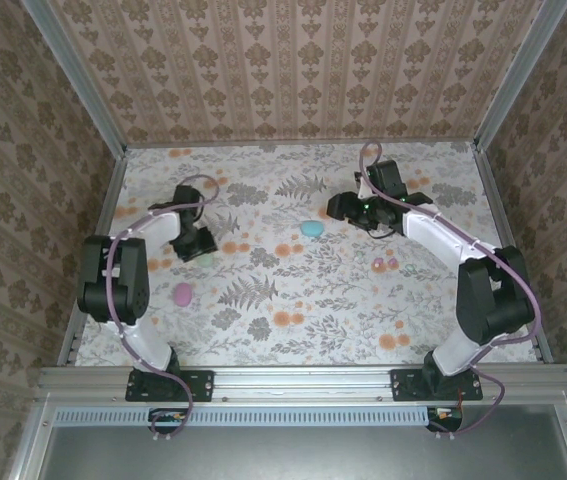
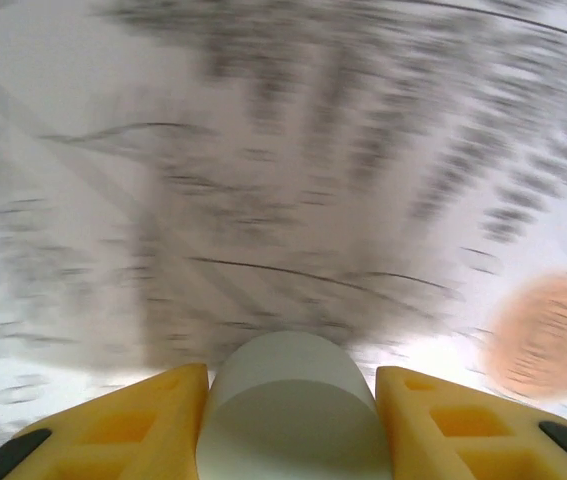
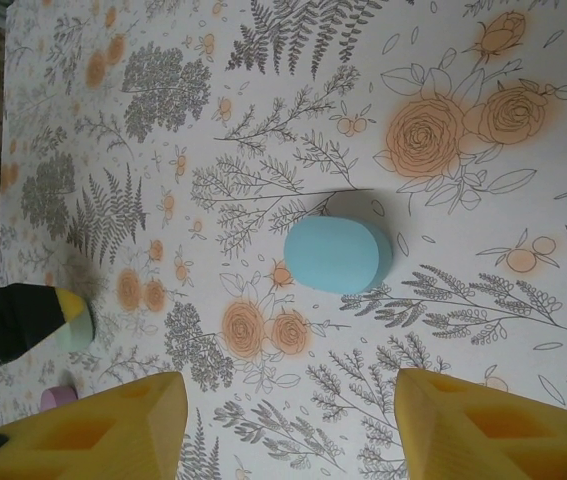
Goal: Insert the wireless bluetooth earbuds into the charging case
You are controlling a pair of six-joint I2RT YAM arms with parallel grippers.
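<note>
You have three cases and four earbuds [image 1: 378,263]: left gripper [image 1: 196,244] clamps the green case [image 2: 288,420], right gripper [image 3: 288,385] hangs wide open beside the blue case [image 3: 338,254], earbuds right of it, pink case [image 1: 182,293] left.

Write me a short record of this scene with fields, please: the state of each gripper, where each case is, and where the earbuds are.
left gripper: shut on the pale green case
right gripper: open, holding nothing, above the table
blue case: lying on the table, ahead of the right gripper, apart from it
pink case: lying on the table near the left arm, not touched
earbuds: two small pinkish pieces close together and a pale green one to each side of them, on the table beside the right arm, outside any case
</note>
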